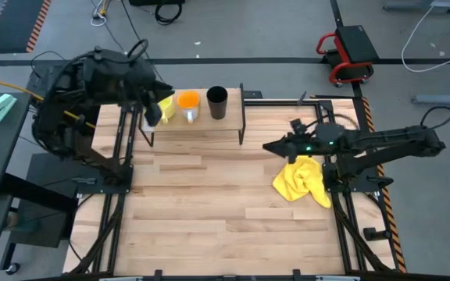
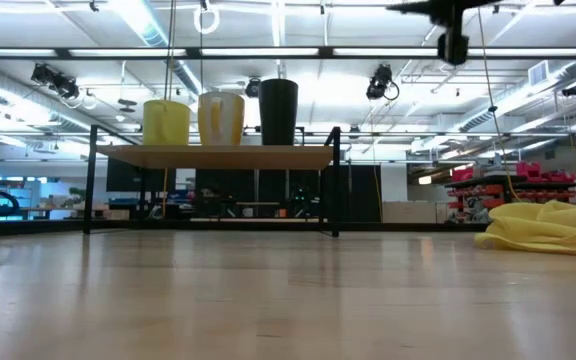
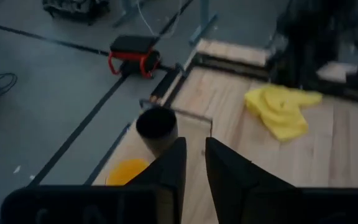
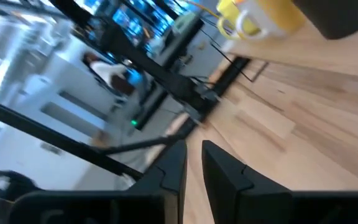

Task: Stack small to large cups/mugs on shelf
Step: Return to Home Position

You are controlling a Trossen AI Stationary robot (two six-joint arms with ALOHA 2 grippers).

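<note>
Three cups stand in a row on the shelf [image 1: 201,125] [image 2: 218,157] near the table's far edge: the yellow mug [image 1: 166,106] [image 2: 166,122], the orange mug [image 1: 188,101] [image 2: 221,118] [image 3: 126,172] and the taller black cup [image 1: 217,101] [image 2: 278,112] [image 3: 157,127]. My left gripper [image 1: 155,114] [image 3: 194,158] hovers above the shelf's left end by the yellow mug, fingers slightly open and empty. My right gripper [image 1: 268,146] [image 4: 194,158] hangs high [image 2: 453,45] to the right of the shelf, slightly open, pointing toward the table's left. The right wrist view shows the orange mug [image 4: 272,15] and the black cup [image 4: 347,15].
A crumpled yellow cloth [image 1: 303,181] [image 2: 548,226] [image 3: 281,109] lies on the tabletop under the right arm. Black frame rails run along the table's left and right edges. Bare planks stretch from the shelf to the near edge. A red stool [image 1: 350,51] stands on the floor beyond.
</note>
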